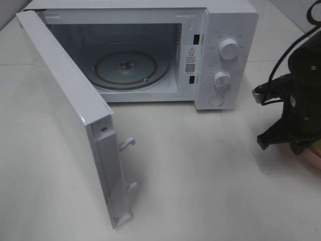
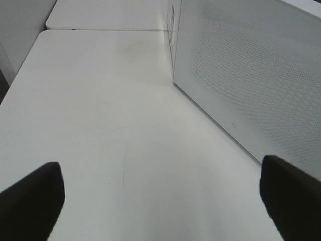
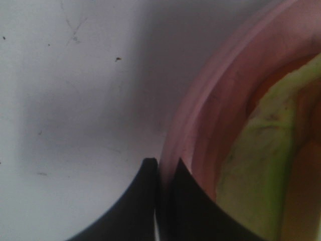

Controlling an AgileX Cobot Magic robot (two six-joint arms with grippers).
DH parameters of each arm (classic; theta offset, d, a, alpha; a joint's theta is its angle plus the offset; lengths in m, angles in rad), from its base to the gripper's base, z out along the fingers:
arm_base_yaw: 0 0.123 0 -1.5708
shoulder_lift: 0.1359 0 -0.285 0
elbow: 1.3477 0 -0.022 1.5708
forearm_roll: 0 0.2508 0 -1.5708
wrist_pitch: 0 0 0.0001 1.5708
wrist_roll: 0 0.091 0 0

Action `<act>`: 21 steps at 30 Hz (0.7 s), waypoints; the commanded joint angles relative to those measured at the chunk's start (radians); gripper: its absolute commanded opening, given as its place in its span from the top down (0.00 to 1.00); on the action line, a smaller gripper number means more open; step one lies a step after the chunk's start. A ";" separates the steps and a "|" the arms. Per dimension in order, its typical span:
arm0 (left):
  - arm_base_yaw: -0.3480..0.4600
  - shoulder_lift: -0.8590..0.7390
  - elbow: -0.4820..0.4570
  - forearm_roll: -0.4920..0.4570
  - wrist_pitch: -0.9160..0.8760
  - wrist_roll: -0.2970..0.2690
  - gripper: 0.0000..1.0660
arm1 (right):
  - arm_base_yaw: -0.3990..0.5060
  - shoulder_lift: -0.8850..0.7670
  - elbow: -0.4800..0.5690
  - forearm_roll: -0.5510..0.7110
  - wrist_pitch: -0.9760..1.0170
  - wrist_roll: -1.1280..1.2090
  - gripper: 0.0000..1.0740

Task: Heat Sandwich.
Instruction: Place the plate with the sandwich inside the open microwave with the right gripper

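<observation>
So far, microwave open and empty; right gripper pinches the plate holding the sandwich, left gripper wide open; loading, heating outstanding.

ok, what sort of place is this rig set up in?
Probably a lab bench staged as a kitchen corner: a white microwave, door open, on a plain white table, with a pink plate and a black robot arm nearby.
</observation>
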 commanded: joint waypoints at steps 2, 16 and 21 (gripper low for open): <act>0.000 -0.026 0.002 -0.006 -0.004 0.004 0.06 | 0.028 -0.049 -0.002 -0.027 0.079 0.011 0.99; 0.000 -0.026 0.002 -0.006 -0.004 0.004 0.06 | 0.127 -0.168 0.071 -0.020 0.126 0.018 0.99; 0.000 -0.026 0.002 -0.006 -0.004 0.004 0.06 | 0.170 -0.221 0.098 -0.018 0.146 0.022 0.99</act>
